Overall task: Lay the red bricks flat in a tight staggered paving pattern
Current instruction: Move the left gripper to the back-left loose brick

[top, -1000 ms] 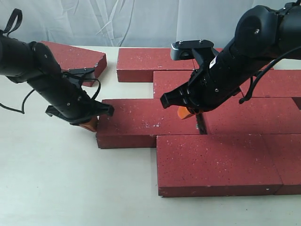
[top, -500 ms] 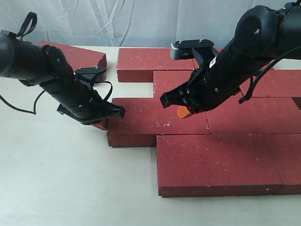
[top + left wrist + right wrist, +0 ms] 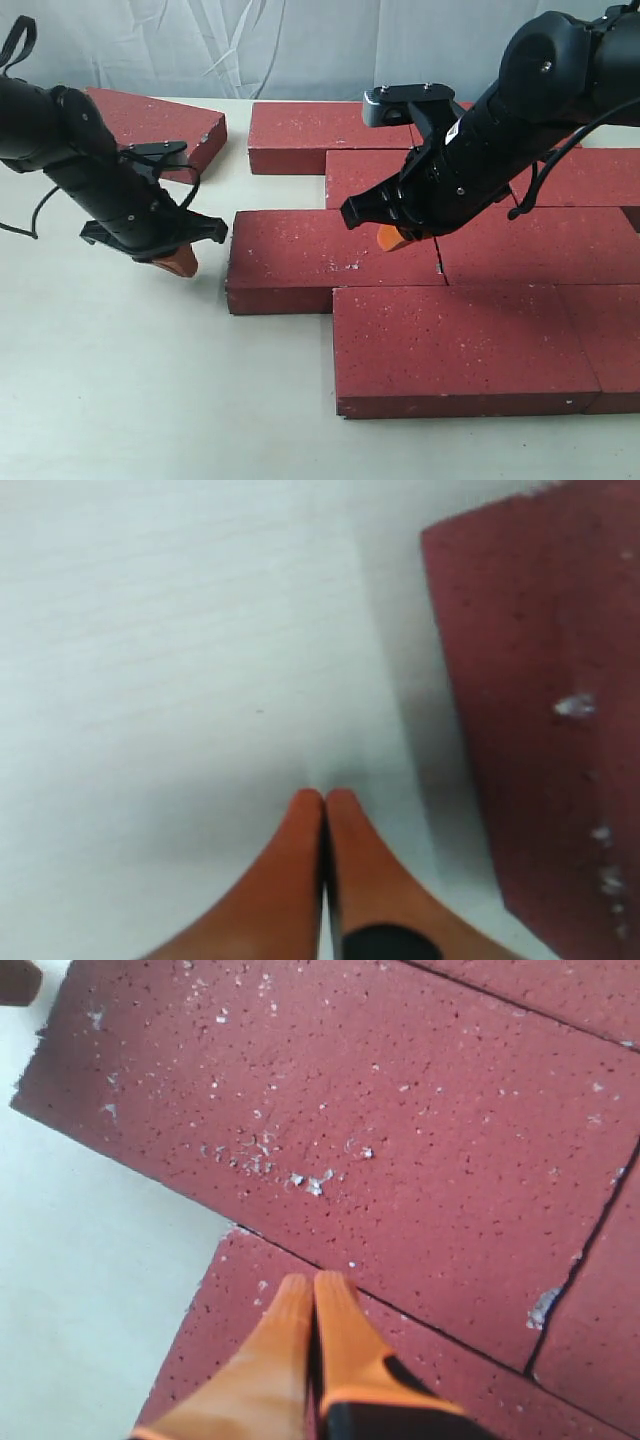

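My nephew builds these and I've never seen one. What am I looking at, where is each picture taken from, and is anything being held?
Two black robot arms work at a pale table. The wide picture comes from a camera standing off the arms; the two close-ups come from cameras on the wrists, looking past each arm's orange fingers. Dark red bricks lie flat in offset rows, and a stray brick sits angled in the wide picture's upper left. Nothing is held. The left gripper is shut over bare table, beside the end of the middle-row brick. The right gripper is shut too, its tips over the paving near a joint.
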You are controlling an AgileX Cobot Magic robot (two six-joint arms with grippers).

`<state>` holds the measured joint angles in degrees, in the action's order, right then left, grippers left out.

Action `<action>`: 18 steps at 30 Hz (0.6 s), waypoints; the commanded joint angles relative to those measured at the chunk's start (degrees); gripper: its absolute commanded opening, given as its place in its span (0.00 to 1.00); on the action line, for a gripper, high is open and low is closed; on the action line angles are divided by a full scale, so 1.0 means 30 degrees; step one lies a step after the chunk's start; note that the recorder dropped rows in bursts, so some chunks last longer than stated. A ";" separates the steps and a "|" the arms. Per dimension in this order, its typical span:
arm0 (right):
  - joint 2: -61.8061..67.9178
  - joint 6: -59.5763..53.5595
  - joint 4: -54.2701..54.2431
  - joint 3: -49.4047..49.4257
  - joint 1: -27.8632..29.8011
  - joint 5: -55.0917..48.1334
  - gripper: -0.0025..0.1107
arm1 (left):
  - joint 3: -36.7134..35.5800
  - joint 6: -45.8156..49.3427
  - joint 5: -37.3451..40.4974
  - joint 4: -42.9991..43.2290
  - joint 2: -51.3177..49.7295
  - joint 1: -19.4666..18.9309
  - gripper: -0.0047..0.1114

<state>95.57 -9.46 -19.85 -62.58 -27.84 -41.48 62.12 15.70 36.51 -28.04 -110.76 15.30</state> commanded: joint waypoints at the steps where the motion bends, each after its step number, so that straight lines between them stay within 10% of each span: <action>1: 0.0005 -0.0075 0.0137 0.0005 -0.0057 0.0068 0.02 | -0.0006 -0.0159 0.0475 0.0210 0.0288 -0.1254 0.04; 18: 0.0005 -0.0075 0.0095 0.0005 -0.0057 0.0068 0.02 | 0.1628 -0.0027 -0.3941 0.1780 0.2400 -0.3017 0.04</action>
<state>95.57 -9.46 -19.85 -62.58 -27.84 -41.48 64.66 15.56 26.43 -23.88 -103.75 6.49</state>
